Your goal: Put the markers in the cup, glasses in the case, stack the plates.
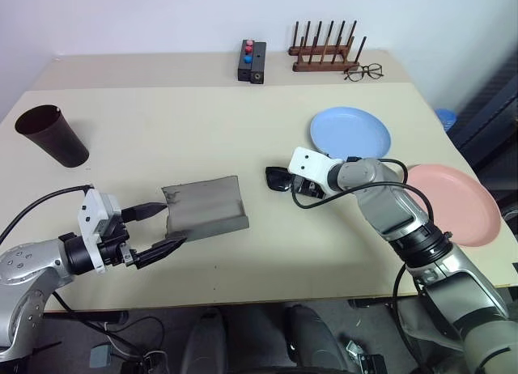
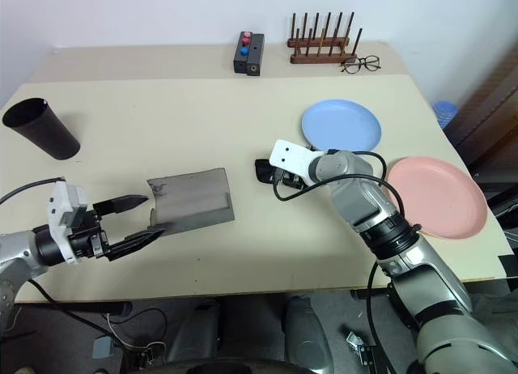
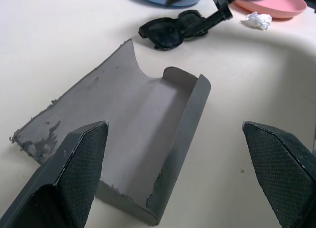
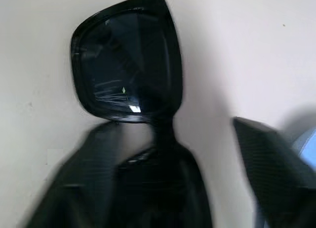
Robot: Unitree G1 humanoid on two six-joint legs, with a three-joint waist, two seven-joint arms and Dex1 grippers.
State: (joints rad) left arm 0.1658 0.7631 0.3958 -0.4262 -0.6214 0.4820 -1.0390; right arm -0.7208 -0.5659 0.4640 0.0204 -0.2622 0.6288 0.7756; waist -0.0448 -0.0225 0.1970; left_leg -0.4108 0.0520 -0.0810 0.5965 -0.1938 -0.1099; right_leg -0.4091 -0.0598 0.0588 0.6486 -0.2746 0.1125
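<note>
The 2 eye views look forward and down from the head over the whole table, from its near edge to the wall; they share nearly the same scene, slightly offset sideways. The left wrist view looks along the left gripper, low and close over the table, with the case between and just ahead of its wide-apart jaws and the glasses farther ahead. The right wrist view sits very close behind the right gripper, with 1 lens just ahead of the jaws. Both wrist views share the glasses.
</note>
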